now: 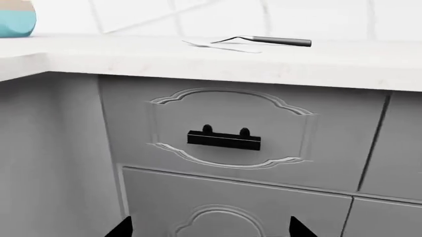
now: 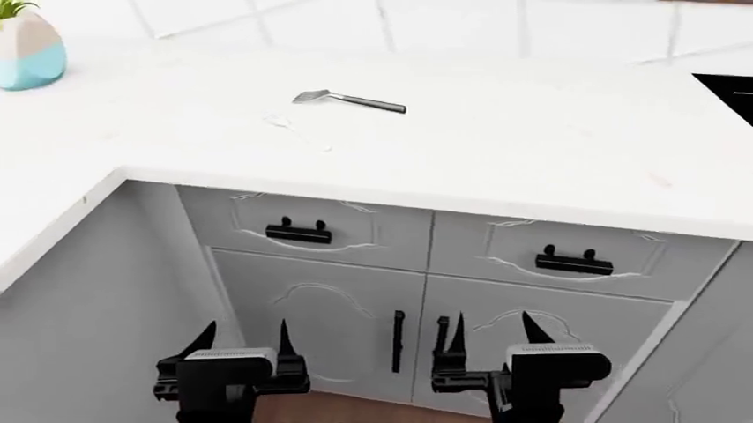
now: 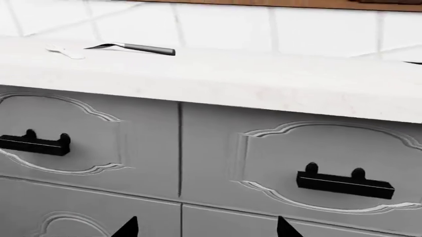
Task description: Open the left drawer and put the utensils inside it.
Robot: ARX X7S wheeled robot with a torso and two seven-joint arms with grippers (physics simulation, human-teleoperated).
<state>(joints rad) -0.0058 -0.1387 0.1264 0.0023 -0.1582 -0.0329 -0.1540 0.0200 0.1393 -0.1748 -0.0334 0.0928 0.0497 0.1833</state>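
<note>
The left drawer point(image 2: 353, 231) is closed under the white counter, its black bar handle point(image 2: 298, 233) facing me. In the left wrist view the same drawer point(image 1: 132, 123) and handle point(image 1: 224, 139) sit straight ahead. On the counter above lie the utensils: a fork point(image 2: 353, 100) with a dark handle and a thin white fork point(image 2: 294, 128). My left gripper point(image 2: 247, 324) hangs open and empty below the drawer, in front of the cabinet door. My right gripper point(image 2: 493, 317) is open and empty too, lower right of the left drawer.
A second drawer point(image 2: 671, 256) with the same kind of handle sits to the right. Cabinet doors point(image 2: 317, 326) fill the space below. A teal and white vase point(image 2: 26, 53) stands at the counter's far left. A side cabinet wall point(image 2: 94, 308) closes in on the left.
</note>
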